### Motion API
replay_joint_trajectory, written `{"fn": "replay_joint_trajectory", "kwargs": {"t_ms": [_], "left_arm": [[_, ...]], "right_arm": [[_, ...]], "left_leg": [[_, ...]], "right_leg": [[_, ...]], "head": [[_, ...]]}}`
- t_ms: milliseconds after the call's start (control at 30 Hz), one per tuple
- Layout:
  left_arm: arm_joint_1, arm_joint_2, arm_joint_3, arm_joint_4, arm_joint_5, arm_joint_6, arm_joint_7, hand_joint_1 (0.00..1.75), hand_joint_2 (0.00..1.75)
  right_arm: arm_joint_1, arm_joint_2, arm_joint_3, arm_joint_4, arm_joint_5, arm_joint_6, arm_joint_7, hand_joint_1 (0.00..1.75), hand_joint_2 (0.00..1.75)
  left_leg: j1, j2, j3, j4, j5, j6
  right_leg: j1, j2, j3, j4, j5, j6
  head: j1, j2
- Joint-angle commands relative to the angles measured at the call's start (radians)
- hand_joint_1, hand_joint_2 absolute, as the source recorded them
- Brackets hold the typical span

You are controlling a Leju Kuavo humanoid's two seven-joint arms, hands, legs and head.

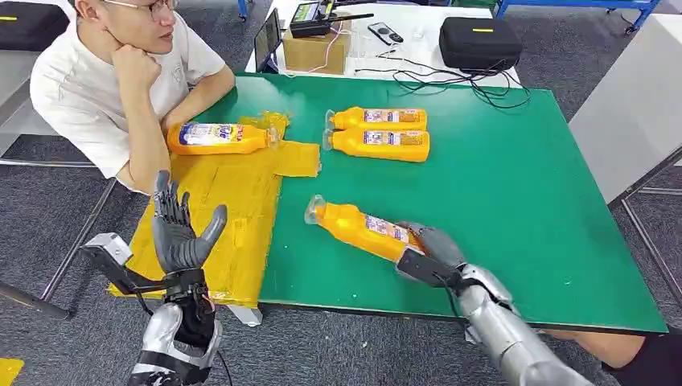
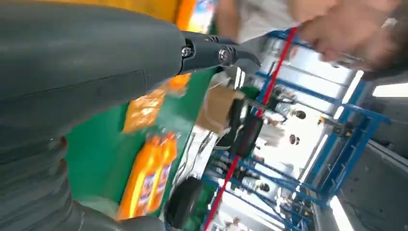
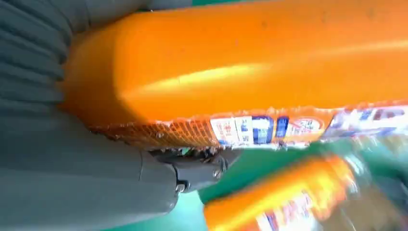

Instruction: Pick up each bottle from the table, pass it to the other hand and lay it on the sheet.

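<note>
Gripping the near bottle [image 1: 363, 228], right hand [image 1: 434, 245] moves above table [image 1: 515, 201].

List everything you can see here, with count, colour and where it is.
Bottles: four, orange; one on the sheet, two side by side mid-table, one near the front edge.
Sheet: one, yellow, table's left part.
Table: one, green.
Cardboard box: one, brown, white table behind.
Case: one, black, same table.
Person: one, white shirt, seated far left.
Left hand: grey, raised, empty.
Right hand: grey, gripping the near bottle.
</note>
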Motion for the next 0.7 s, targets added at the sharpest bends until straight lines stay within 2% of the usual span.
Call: {"fn": "replay_joint_trajectory", "kwargs": {"t_ms": [33, 133, 233, 267, 333, 400, 467, 500, 567, 633, 700], "left_arm": [[0.127, 0.001, -0.138, 0.026, -0.106, -0.139, -0.057, 0.0, 1.75], [0.146, 0.016, -0.21, 0.02, -0.221, -0.153, -0.11, 0.0, 1.75], [0.145, 0.042, -0.286, 0.02, -0.341, -0.174, -0.136, 0.0, 1.75], [0.145, 0.039, -0.288, 0.02, -0.343, -0.175, -0.136, 0.0, 1.75], [0.143, 0.043, -0.296, 0.02, -0.361, -0.193, -0.139, 0.0, 1.75], [0.136, 0.042, -0.294, 0.022, -0.36, -0.21, -0.134, 0.0, 1.75], [0.123, 0.032, -0.28, 0.027, -0.349, -0.236, -0.137, 0.0, 1.75], [0.117, 0.03, -0.278, 0.031, -0.342, -0.248, -0.133, 0.0, 1.75], [0.089, 0.005, -0.25, 0.055, -0.283, -0.296, -0.109, 0.0, 1.75], [0.065, -0.009, -0.239, 0.076, -0.23, -0.337, -0.087, 0.0, 1.75], [0.049, -0.012, -0.238, 0.084, -0.216, -0.342, -0.081, 0.0, 1.75]], "right_arm": [[0.242, 0.232, -0.401, -0.649, -0.423, 0.02, -0.07, 1.75, 1.75], [0.251, 0.242, -0.404, -0.664, -0.441, 0.032, -0.092, 1.75, 1.75], [0.238, 0.24, -0.35, -0.637, -0.461, 0.136, -0.087, 1.75, 1.75], [0.236, 0.246, -0.345, -0.633, -0.461, 0.135, -0.088, 1.75, 1.75], [0.22, 0.207, -0.246, -0.579, -0.373, 0.198, -0.046, 1.75, 1.75], [0.217, 0.207, -0.198, -0.552, -0.318, 0.199, -0.06, 1.75, 1.75], [0.207, 0.201, -0.091, -0.512, -0.226, 0.244, -0.05, 1.75, 1.75], [0.204, 0.203, -0.067, -0.499, -0.203, 0.233, -0.051, 1.75, 1.75], [0.189, 0.208, 0.069, -0.452, -0.086, 0.227, -0.063, 1.75, 1.75], [0.174, 0.223, 0.151, -0.408, -0.021, 0.191, -0.079, 1.75, 1.75], [0.171, 0.243, 0.185, -0.381, -0.01, 0.173, -0.078, 1.75, 1.75]], "left_leg": [[-0.001, 0.002, 0.0, 0.001, -0.003, -0.002], [0.0, -0.005, -0.003, 0.0, -0.002, -0.001], [0.0, -0.005, -0.001, 0.001, -0.004, -0.001], [-0.001, -0.003, -0.003, 0.0, -0.003, -0.001], [-0.001, -0.002, -0.003, 0.0, -0.003, -0.001], [-0.001, -0.001, -0.002, 0.0, -0.003, -0.002], [-0.001, -0.002, -0.004, -0.001, -0.002, -0.001], [0.0, 0.0, 0.0, -0.001, -0.004, -0.003], [0.0, 0.001, -0.001, -0.001, -0.004, -0.002], [0.001, 0.002, -0.001, -0.001, -0.004, -0.003], [0.001, -0.001, -0.004, -0.001, -0.002, -0.002]], "right_leg": [[0.0, 0.002, -0.002, 0.003, -0.003, -0.003], [-0.001, -0.003, -0.003, 0.001, -0.004, -0.002], [-0.001, -0.003, 0.0, 0.001, -0.006, -0.002], [-0.001, -0.001, -0.002, 0.001, -0.004, -0.002], [-0.001, -0.001, -0.003, 0.0, -0.003, -0.003], [-0.002, 0.0, -0.003, 0.0, -0.003, -0.003], [-0.001, 0.0, -0.004, -0.001, -0.002, -0.002], [-0.001, 0.001, -0.001, -0.001, -0.003, -0.004], [0.0, 0.002, -0.002, -0.001, -0.003, -0.003], [0.001, 0.003, -0.002, -0.001, -0.002, -0.003], [0.001, 0.0, -0.004, -0.001, -0.002, -0.002]], "head": [[0.0, 0.0], [0.0, 0.0], [0.001, 0.0], [0.001, 0.0], [0.0, 0.0], [0.001, 0.0], [0.001, 0.0], [0.001, 0.0], [0.0, 0.0], [0.001, 0.0], [0.0, 0.0]]}}
